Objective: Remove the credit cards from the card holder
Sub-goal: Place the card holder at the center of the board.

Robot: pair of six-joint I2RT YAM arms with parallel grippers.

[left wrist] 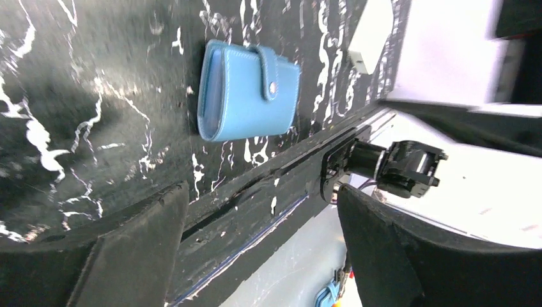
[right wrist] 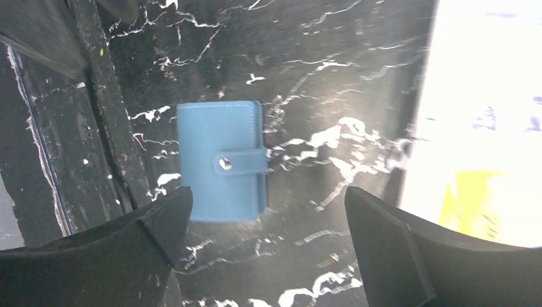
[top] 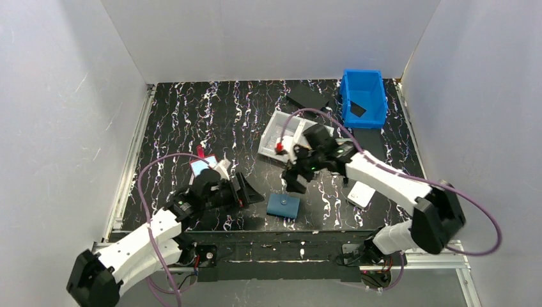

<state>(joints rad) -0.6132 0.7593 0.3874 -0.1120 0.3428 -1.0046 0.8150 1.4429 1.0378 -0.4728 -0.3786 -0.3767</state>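
Note:
The card holder [top: 282,205] is a blue wallet lying shut on the black marbled table near the front edge, its snap tab fastened. It also shows in the left wrist view [left wrist: 246,93] and in the right wrist view [right wrist: 220,160]. No credit cards show; any inside the shut wallet are hidden. My left gripper [top: 246,190] is open and empty, just left of the wallet, and in its own view [left wrist: 262,192] hangs over the table's front rail. My right gripper [top: 295,181] is open and empty, above and just behind the wallet, which lies ahead of its left finger [right wrist: 268,192].
A red-edged holder with a pale blue face [top: 203,165] lies behind the left gripper. A clear tray [top: 276,123] and a blue bin [top: 363,97] stand at the back right. A flat white object [top: 361,194] lies right of the wallet. Walls close in three sides.

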